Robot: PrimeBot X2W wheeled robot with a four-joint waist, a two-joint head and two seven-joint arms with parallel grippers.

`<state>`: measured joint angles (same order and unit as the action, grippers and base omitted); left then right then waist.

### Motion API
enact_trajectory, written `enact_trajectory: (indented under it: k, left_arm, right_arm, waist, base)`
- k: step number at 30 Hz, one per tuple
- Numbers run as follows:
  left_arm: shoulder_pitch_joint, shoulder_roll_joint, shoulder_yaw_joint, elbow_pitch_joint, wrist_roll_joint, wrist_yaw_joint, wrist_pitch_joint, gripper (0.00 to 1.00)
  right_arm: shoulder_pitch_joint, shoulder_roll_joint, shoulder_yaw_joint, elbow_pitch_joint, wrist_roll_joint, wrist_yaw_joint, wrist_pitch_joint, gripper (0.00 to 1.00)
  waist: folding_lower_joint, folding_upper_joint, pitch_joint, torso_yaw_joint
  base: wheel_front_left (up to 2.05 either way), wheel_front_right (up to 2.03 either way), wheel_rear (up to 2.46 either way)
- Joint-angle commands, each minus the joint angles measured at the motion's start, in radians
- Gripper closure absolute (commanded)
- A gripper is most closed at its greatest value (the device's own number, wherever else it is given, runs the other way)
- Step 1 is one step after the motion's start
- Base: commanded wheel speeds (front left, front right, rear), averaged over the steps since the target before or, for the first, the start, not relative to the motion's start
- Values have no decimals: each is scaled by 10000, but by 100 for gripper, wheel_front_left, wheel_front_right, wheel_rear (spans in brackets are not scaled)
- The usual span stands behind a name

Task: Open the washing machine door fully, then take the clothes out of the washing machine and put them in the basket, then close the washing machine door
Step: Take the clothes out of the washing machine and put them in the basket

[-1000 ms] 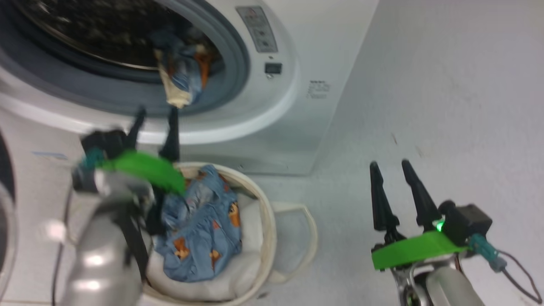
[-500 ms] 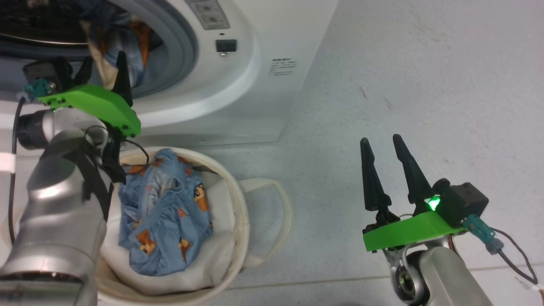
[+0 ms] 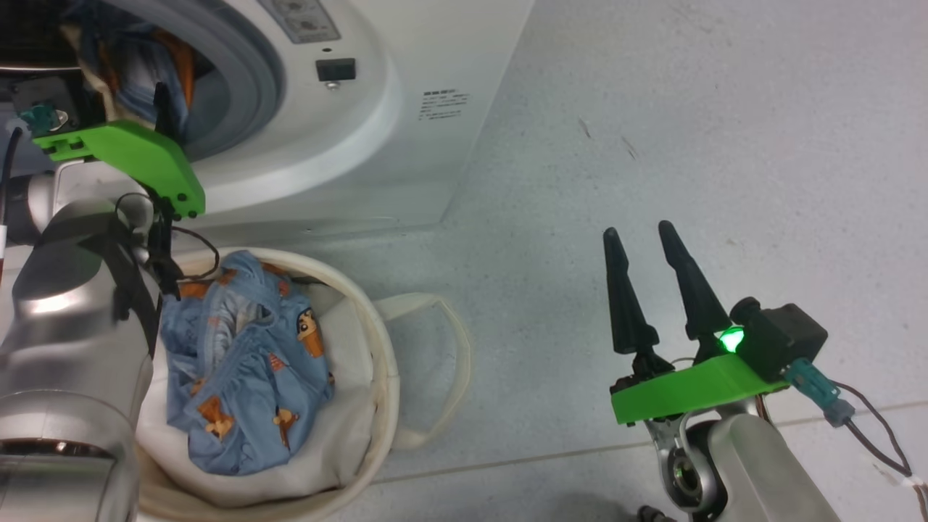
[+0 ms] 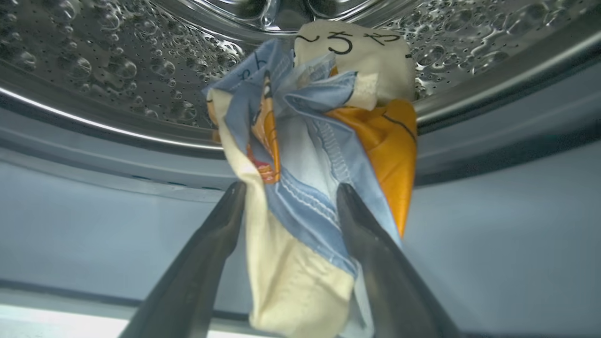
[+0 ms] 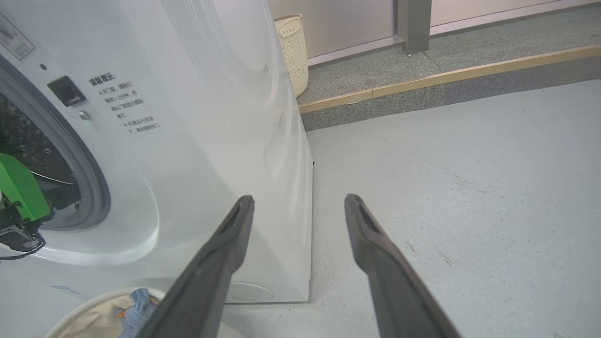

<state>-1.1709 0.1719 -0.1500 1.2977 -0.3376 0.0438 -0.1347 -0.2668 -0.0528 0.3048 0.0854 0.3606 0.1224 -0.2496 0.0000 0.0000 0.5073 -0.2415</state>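
Left arm: the silver forearm rises along the left edge of the head view, wrist with its green bracket at the upper left, reaching into the mouth of the washing machine. In the left wrist view the left gripper points up at the steel drum, its two dark fingers spread, one on each side of a hanging garment. The cloth is not pinched; the right-hand finger lies against or just in front of the fabric, and which I cannot tell.

Right arm: the right gripper sits at the lower right of the head view, over bare grey floor and well apart from the machine. Its fingers are parted with nothing between them, and a green lamp glows at their base.

Washing machine: the drum mouth is uncovered. One piece of the clothes, light blue with orange and cream panels and black characters, droops from the drum lip over the grey gasket.

The basket, at the lower left of the head view just in front of the machine, holds a second blue bear-print garment, crumpled on white padding. One loop handle lies flat on the floor.
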Motion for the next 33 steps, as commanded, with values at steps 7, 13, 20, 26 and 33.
enact_trajectory:
  k: [7, 13, 20, 26, 33]
  left_arm:
    - [-448, 315, 105, -129, -136, 26, -228, 100]
    - [-359, 151, 11, -181, -168, -261, -955, 100]
    - [1129, 1, 254, -2931, 191, -99, -1265, 100]
    - [3814, -205, 481, -6371, 1393, 171, -1268, 100]
    - [6321, -626, 804, -9373, 2031, 17, -1269, 100]
  right_arm:
    - [-74, 26, 12, -321, -47, 83, -122, 0]
    - [12, 26, -37, -252, -127, 83, -122, 0]
    - [224, 26, 26, -13, -279, 83, -122, 0]
    - [614, 26, -36, 198, -242, 83, -122, 0]
    - [1286, 26, -249, 327, 5, 83, -122, 0]
  waist:
    - [0, 0, 136, -120]
    - [0, 0, -163, 167]
    - [0, 0, -1267, 910]
    - [0, 0, -2601, 1322]
    - [0, 0, -3866, 1613]
  base:
    - [0, 0, 0]
    - [0, 0, 0]
    - [0, 0, 0]
    - [0, 0, 0]
    - [0, 0, 0]
